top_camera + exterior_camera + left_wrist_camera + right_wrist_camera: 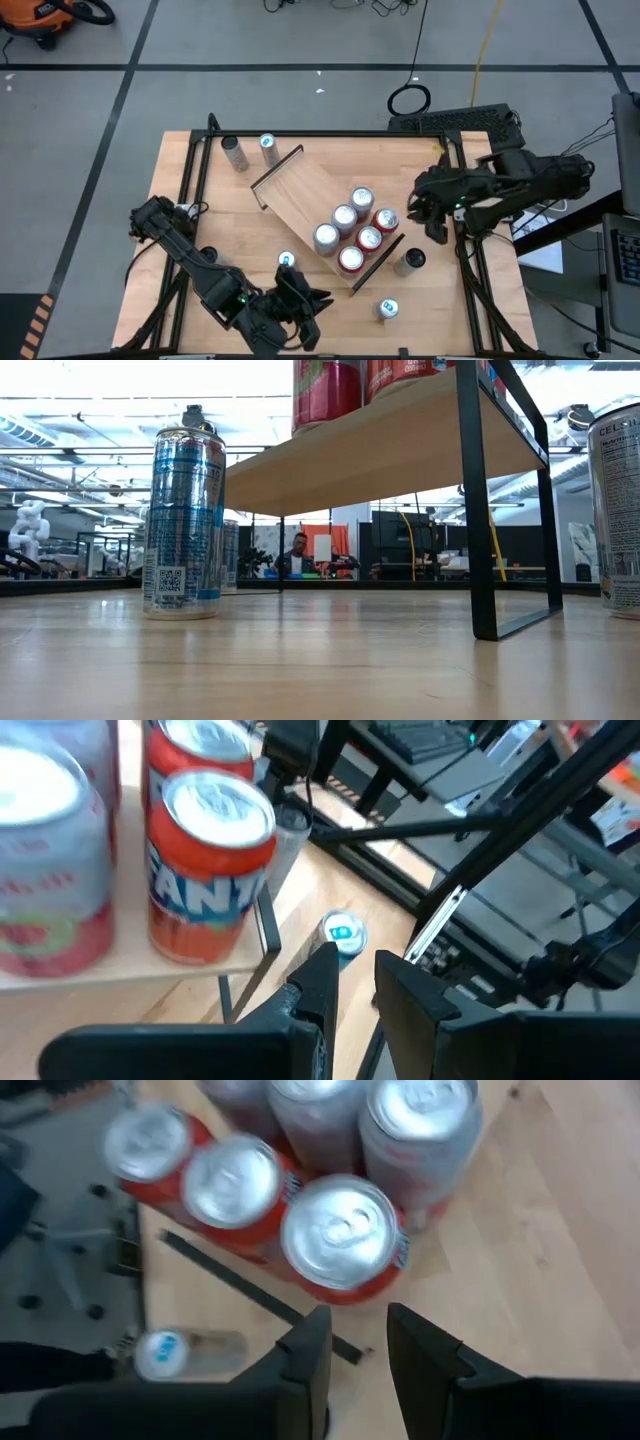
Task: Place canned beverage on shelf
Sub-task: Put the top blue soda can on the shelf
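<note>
Six cans up, at least five left on the table

The shelf (305,185) lay just ahead of both grippers, six cans (352,226) clustered at its end nearer the right gripper (437,228); loose cans remained: two (250,150) beyond its far end, one (287,262) just before the left gripper (305,325), two (398,285) between the grippers; both grippers stood slightly parted, holding nothing
</note>
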`<state>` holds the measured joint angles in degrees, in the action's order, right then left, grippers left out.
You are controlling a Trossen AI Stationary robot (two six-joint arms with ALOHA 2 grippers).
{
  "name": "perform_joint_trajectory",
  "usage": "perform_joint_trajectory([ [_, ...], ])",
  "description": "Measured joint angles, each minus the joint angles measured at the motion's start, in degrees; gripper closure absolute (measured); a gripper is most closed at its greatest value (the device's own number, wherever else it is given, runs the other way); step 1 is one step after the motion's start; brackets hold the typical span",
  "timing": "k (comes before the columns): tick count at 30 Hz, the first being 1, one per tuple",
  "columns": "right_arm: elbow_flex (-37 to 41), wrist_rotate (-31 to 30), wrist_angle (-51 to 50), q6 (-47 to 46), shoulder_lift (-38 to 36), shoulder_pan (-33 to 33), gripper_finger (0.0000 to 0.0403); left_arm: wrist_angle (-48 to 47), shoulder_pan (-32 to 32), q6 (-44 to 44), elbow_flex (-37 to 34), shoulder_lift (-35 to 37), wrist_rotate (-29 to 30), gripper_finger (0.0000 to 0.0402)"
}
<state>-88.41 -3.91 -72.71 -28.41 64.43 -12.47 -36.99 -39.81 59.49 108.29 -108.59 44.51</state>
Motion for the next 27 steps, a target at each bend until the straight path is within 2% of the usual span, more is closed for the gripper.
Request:
perform_joint_trajectory([
  [8,-4.49,3.94,0.11,2.13,-1.21,0.00,0.0326,-5.36,2.71,2.95,0.00,8.83,0.52,0.0331],
  [17,-4.54,3.89,-0.39,2.12,-1.67,0.00,0.0326,-20.95,6.45,1.72,0.00,18.63,0.00,0.0331],
  [23,-4.54,3.83,-0.39,2.10,-1.65,0.00,0.0326,-28.56,9.57,6.20,0.00,21.28,-3.80,0.0331],
  [27,-4.54,3.69,-0.42,0.00,-1.65,-0.02,0.0326,-36.47,10.67,6.23,0.00,21.26,-3.85,0.0331],
])
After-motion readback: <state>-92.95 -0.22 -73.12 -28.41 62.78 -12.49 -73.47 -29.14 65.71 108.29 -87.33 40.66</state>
